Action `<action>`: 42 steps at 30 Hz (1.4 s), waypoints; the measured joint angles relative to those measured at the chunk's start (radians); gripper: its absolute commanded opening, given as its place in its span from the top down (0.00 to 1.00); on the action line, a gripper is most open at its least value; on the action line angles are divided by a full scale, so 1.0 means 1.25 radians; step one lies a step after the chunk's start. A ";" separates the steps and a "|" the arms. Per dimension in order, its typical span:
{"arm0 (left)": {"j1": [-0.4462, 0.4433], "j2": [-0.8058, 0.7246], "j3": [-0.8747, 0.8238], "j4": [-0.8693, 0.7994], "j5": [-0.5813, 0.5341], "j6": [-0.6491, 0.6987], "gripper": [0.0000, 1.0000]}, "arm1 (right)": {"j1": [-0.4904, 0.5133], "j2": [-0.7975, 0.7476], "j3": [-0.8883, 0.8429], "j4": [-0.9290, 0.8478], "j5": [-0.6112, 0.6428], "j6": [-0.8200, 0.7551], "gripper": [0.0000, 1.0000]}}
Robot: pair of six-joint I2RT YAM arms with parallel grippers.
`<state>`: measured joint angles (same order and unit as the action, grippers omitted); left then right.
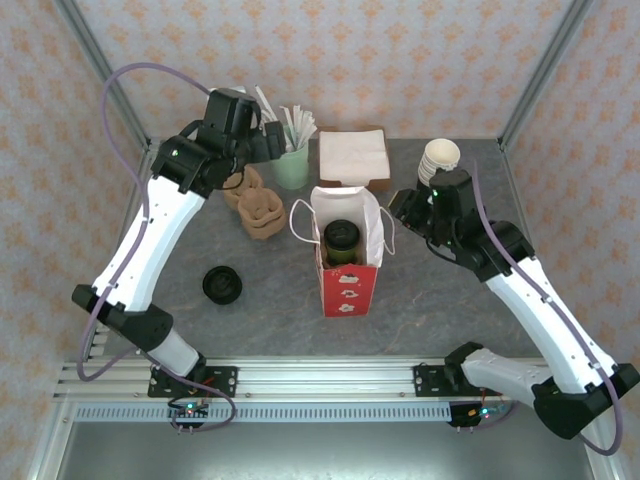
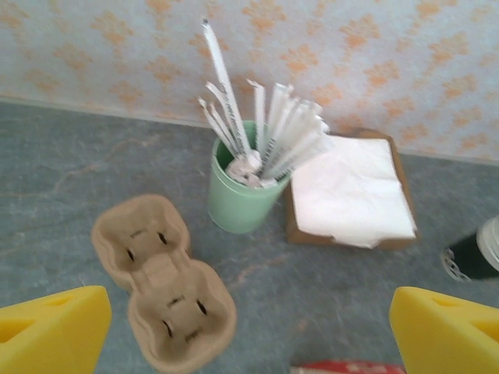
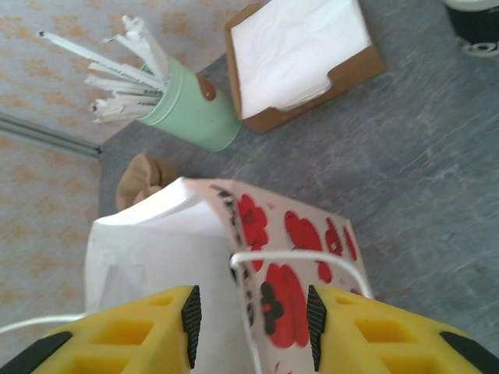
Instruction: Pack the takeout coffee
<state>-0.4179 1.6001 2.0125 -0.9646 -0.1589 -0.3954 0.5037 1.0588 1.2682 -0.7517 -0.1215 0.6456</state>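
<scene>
Currently we see the left arm stretched toward the back wall, its left gripper (image 2: pixel 249 327) spread wide, a moulded pulp cup carrier (image 2: pixel 164 280) just ahead of it. The right arm bends inward. The right gripper (image 3: pixel 251 315) stands part-open, with the rim and white cord handle (image 3: pixel 296 255) of the red-and-white paper bag (image 3: pixel 288 296) beyond its pads. The takeout coffee (image 1: pixel 341 240), dark green with a round black lid, stands upright inside that bag, just beside the right gripper.
</scene>
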 measured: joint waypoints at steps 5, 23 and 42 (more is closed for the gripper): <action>0.074 0.039 -0.022 0.077 -0.005 0.026 0.06 | -0.025 0.034 0.001 0.002 0.014 -0.050 0.57; 0.154 0.147 0.071 0.201 0.057 0.085 0.05 | -0.028 0.142 0.173 -0.003 -0.013 -0.187 0.56; 0.214 0.443 0.365 0.097 0.170 -0.016 0.14 | -0.034 0.273 0.239 0.114 -0.164 -0.210 0.58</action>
<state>-0.1505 2.1532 2.4683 -0.8433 0.0536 -0.4152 0.4610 1.3998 1.5669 -0.6090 -0.3271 0.3836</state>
